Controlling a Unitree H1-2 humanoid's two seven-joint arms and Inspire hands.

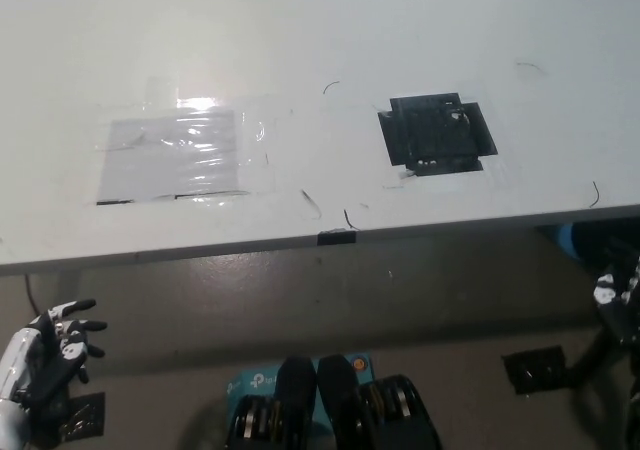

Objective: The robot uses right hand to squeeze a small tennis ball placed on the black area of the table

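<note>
Table (300, 30): white, filling the far part of the view; near edge runs left to right
Black area (437, 135): dark taped square right of centre on the table; bare
Tennis ball: not visible anywhere in view
Clear taped sheet (172, 155): left of centre on the table
Right hand (618, 305): low at the right edge, below the table; blurred, finger state cannot be told
Left hand (52, 355): resting lower left, fingers spread, grasping nothing
</note>
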